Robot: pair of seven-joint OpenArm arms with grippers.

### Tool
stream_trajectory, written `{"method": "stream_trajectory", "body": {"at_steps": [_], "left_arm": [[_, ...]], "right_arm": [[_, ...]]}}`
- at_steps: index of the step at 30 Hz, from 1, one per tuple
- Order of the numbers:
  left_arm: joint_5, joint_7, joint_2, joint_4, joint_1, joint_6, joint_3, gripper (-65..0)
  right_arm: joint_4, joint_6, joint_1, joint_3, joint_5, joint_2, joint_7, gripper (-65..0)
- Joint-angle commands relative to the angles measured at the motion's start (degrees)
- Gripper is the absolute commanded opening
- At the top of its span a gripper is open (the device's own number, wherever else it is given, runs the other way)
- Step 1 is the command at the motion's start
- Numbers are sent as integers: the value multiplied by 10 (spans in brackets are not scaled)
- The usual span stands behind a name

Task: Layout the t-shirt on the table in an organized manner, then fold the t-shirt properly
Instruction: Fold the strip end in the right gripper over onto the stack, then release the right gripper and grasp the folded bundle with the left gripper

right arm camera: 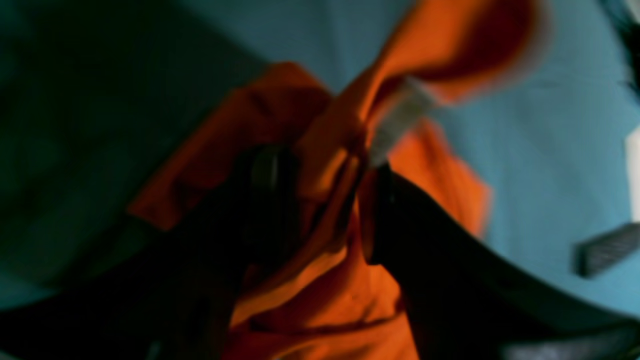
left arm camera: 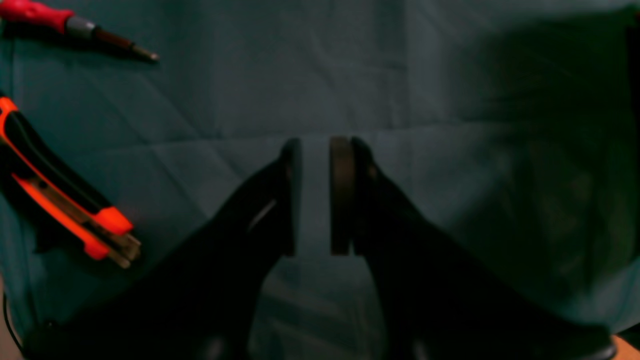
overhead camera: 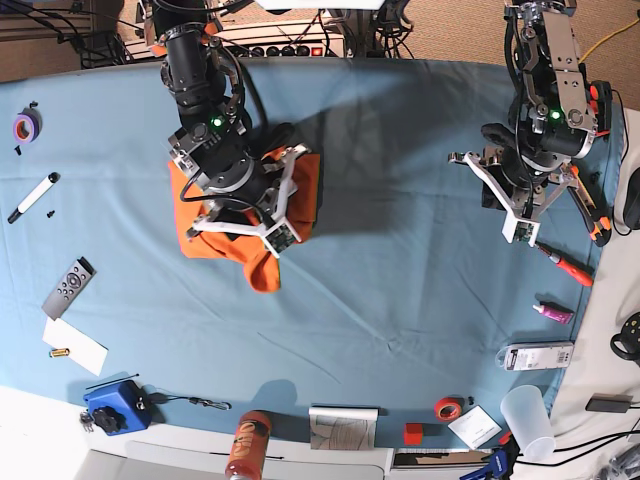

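The orange t-shirt [overhead camera: 303, 186] lies bunched in a heap on the left half of the blue table [overhead camera: 400, 280]. My right gripper [overhead camera: 250, 208] hangs well above the heap. In the right wrist view the gripper [right arm camera: 325, 200] has its jaws apart, with a loose ridge of t-shirt [right arm camera: 350, 300] below them. The white neck tag [right arm camera: 400, 120] shows just beyond the fingertips. My left gripper [overhead camera: 523, 190] hangs over bare table [left arm camera: 350, 75] at the right. This gripper [left arm camera: 316, 195] holds its pads a narrow gap apart, with nothing between them.
A red screwdriver [left arm camera: 75, 25] and an orange-and-black utility knife [left arm camera: 65, 200] lie close beside the left gripper. On the table's left side are a remote [overhead camera: 68, 285] and a marker [overhead camera: 33, 196]. An orange-lidded bottle [overhead camera: 248, 445], a tape roll [overhead camera: 450, 408] and a cup [overhead camera: 528, 420] line the near edge.
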Motion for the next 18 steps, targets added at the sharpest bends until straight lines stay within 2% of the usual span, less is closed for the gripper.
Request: {"method": "stream_trajectory", "body": {"at_steps": [1, 6, 12, 14, 16, 18], "left_arm": [[-2, -12, -3, 10, -6, 0, -2, -560], [-1, -12, -3, 10, -6, 0, -2, -560], [-2, -21, -3, 10, 1, 0, -2, -560], [-6, -21, -3, 10, 0, 0, -1, -560], [-33, -21, -3, 10, 0, -1, -1, -560], [-75, -29, -3, 10, 1, -30, -1, -560]], "right_arm": [[24, 0, 6, 1, -3, 1, 6, -425], [67, 0, 2, 1, 7, 8, 50, -424], [67, -4, 7, 1, 23, 8, 53, -424], [67, -23, 12, 2, -3, 8, 58, -425], [67, -63, 20, 9, -40, 8, 71, -431], [67, -94, 24, 34, -45, 8, 99, -528]]}}
